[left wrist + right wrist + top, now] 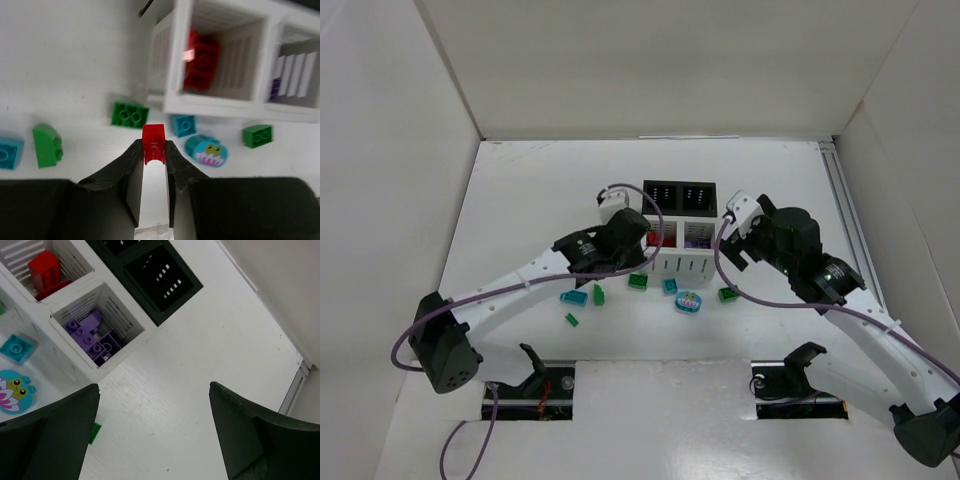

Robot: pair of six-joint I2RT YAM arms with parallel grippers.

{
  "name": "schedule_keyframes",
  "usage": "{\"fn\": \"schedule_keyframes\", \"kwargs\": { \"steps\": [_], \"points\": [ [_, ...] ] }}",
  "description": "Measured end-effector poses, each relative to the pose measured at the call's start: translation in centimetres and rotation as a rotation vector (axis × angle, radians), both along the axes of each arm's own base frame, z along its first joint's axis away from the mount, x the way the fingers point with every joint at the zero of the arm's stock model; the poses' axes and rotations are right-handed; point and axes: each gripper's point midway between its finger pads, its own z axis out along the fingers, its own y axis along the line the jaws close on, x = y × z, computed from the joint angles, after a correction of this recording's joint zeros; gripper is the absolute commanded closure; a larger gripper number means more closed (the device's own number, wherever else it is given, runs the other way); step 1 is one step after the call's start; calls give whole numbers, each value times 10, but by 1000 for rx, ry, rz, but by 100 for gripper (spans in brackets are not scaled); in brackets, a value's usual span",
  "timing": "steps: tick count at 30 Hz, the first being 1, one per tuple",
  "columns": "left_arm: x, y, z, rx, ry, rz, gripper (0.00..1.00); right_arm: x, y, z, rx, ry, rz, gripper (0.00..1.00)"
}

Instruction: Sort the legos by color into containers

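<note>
While the overhead cam only gives a dark lump where the left gripper (642,256) meets the front of the bins, the left wrist cam clears it up. That claw is clenched on a small red brick (153,140), pinched by its lower half. The red-side white bin (215,106) sits at about 1 o'clock from it, with more red bricks (201,64) inside, a bit blurry. From above you can't see the held brick at all, the arm covers it.

The right gripper (154,387) is released, fingers (55,435) spread wide. It hovers over the table (200,340) at roughly 4 o'clock of the purple-side white bin (121,315), which holds purple bricks (89,337). That purple pile is just a sliver in the left wrist cam.

The overhead cam shows the whole loose row at 6 o'clock of the bins: teal brick (574,297), green brick (638,282), teal oval piece (688,302), second green brick (727,294) and a few more. The right wrist cam cuts the oval off at its left edge. The two black bins (660,183) sit at 12 o'clock of the white ones. From above they're too dark to tell what's in them.
</note>
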Motion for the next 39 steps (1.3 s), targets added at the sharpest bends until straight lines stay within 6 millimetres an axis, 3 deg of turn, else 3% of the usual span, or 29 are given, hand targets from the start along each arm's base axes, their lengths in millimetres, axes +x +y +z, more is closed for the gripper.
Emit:
{"fn": "schedule_keyframes", "kwargs": {
  "steps": [3,6,9,13,15,18,26,27,28,33,39],
  "points": [
    [23,-18,47,-47,-120,-32,94,-4,-1,-13,0,33,2,5],
    [47,-35,77,-75,-200,-62,94,-13,-3,-31,-4,77,4,3],
    [73,-46,78,-48,-222,-68,94,-23,-6,-41,3,112,1,3],
    [90,-54,48,28,-182,-98,77,-35,-9,-46,31,140,2,1],
    [89,-56,33,61,-151,-121,70,-40,-9,-49,52,162,-8,1],
    [88,-56,27,75,-137,-138,63,-47,-10,-63,79,218,-38,1],
    [74,-47,53,27,-190,-169,17,-58,-15,-115,91,377,-136,1],
    [71,-44,57,19,-197,-171,5,-57,-14,-122,88,395,-141,1],
    [67,-41,63,4,-211,-174,0,-57,-13,-131,84,415,-143,1],
    [43,-17,83,-66,-261,-157,0,-60,-5,-172,72,524,-149,1],
    [15,15,73,-113,-256,-104,0,-58,0,-194,107,574,-198,3]
  ]
}}
